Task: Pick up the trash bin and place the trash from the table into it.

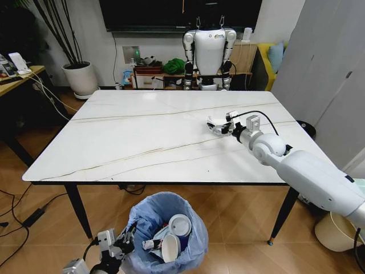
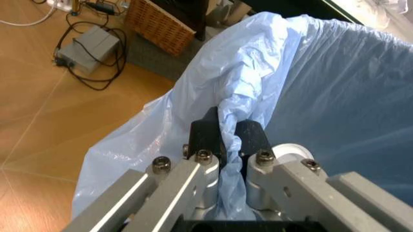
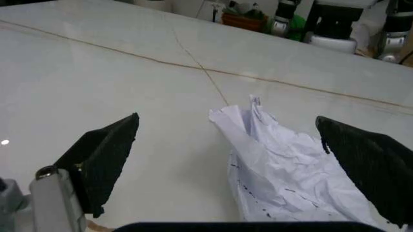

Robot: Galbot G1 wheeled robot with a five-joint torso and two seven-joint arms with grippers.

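- Last litter on the table [image 1: 142, 131]: one crumpled white paper [image 3: 284, 169], right of centre in the head view, lying flat on the marble top.
- Right gripper [image 3: 239, 166] sits at table level with the paper between its pads; jaws spread wide, one black pad [image 3: 106, 154] at lower left of the wrist frame, the other at lower right. Nothing gripped yet, neither pad touches the paper.
- Handling, my read: paper is very light, soft, springy. It will crush on closing and can skate on the slick top. Best hold is across the thick bunched middle, not the thin raised corner near frame centre, which would likely tear or slip out.
- Trash bin [image 1: 165, 231] is bottom centre of the head view, in front of the table's near edge, lined with a blue bag [image 2: 258, 82]. Cups and other white scraps already inside.
- Left gripper [image 1: 117, 245] at bottom left of the head view, jaws clamped together on a bunched fold of the bag at the rim.
- Can't tell whether the pads also catch the hard rim or just film. If film only, the bag is thin and slippery and could stretch or pull off under the bin's weight.
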